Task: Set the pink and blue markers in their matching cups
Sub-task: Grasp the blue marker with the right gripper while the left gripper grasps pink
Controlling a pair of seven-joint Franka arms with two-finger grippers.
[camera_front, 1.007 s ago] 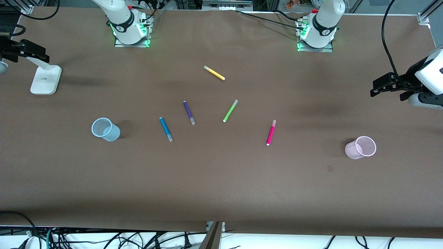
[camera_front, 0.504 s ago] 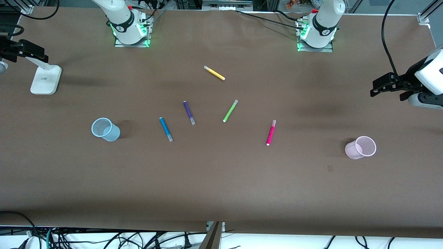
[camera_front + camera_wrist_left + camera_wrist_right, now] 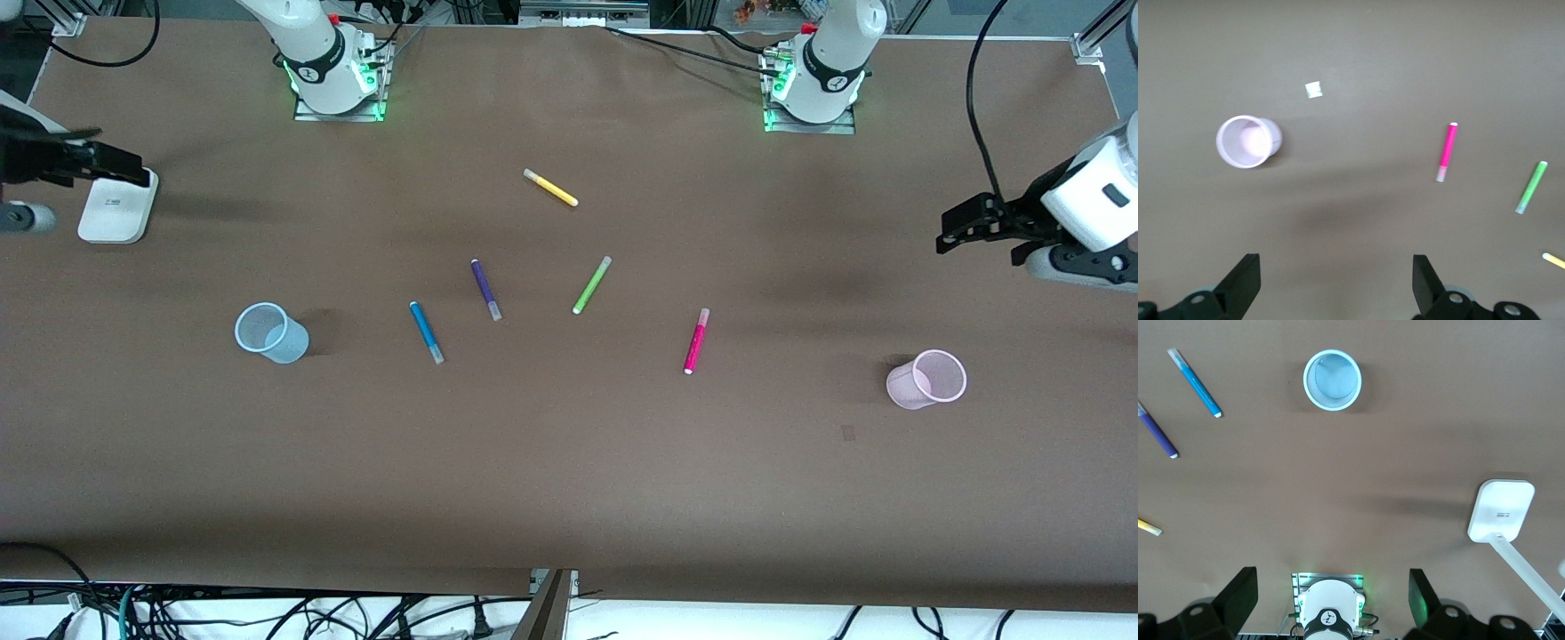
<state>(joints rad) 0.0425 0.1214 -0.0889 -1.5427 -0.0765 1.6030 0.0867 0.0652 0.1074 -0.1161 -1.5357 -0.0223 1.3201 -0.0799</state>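
Front view: left gripper (image 3: 949, 233) hangs in the air at the left arm's end of the table, fingers spread wide and holding nothing — its wrist view confirms the gap. Right gripper (image 3: 133, 166), likewise parted and empty, hovers over a white stand base (image 3: 117, 206) at the right arm's end. Pink marker (image 3: 696, 341) lies flat, well apart from the upright pink cup (image 3: 927, 380). Blue marker (image 3: 426, 332) lies near the blue cup (image 3: 270, 332), beside a purple marker (image 3: 485, 289). Green marker (image 3: 591, 284) and yellow marker (image 3: 550, 188) lie farther from the camera. A pale scrap (image 3: 1313, 89) — possibly tape — lies near the pink cup.
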